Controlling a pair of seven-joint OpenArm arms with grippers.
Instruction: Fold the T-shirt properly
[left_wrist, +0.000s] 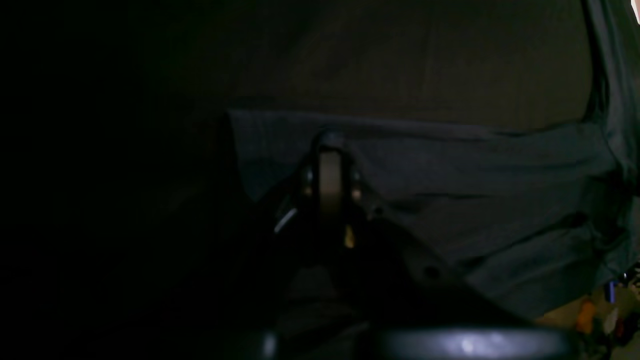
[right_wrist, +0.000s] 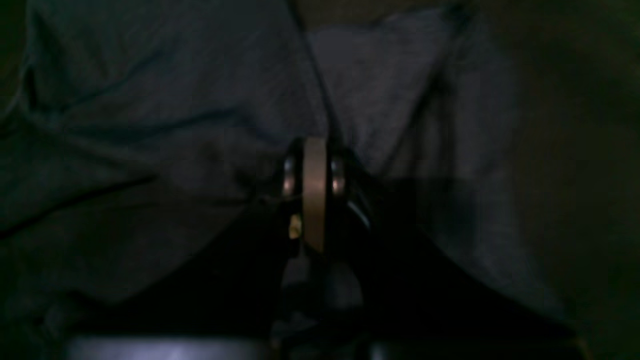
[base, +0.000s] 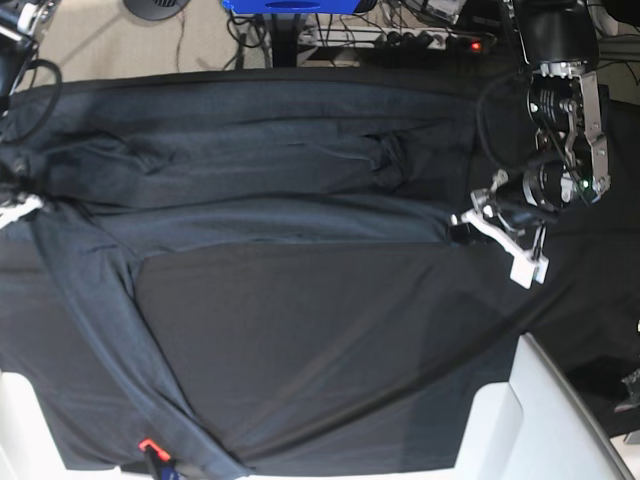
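Note:
The T-shirt (base: 250, 185) is a dark charcoal, wrinkled band stretched left to right across the far half of the table. A strip of it (base: 110, 330) trails toward the near edge. In the base view, my left gripper (base: 462, 226) sits at the shirt's right end. Seen from the left wrist, my left gripper (left_wrist: 330, 142) is shut on the T-shirt (left_wrist: 450, 180), at a fold edge. My right gripper (base: 16, 206) is at the shirt's left end, partly cut off by the frame. From the right wrist, my right gripper (right_wrist: 315, 147) is shut, with the T-shirt (right_wrist: 150, 140) bunched around it.
A black cloth (base: 330, 340) covers the table under the shirt. White table corners (base: 545, 420) show at the near right and near left. A power strip (base: 400, 38), cables and a blue object (base: 290, 5) lie on the floor behind. A small red tag (base: 148, 444) sits near the front edge.

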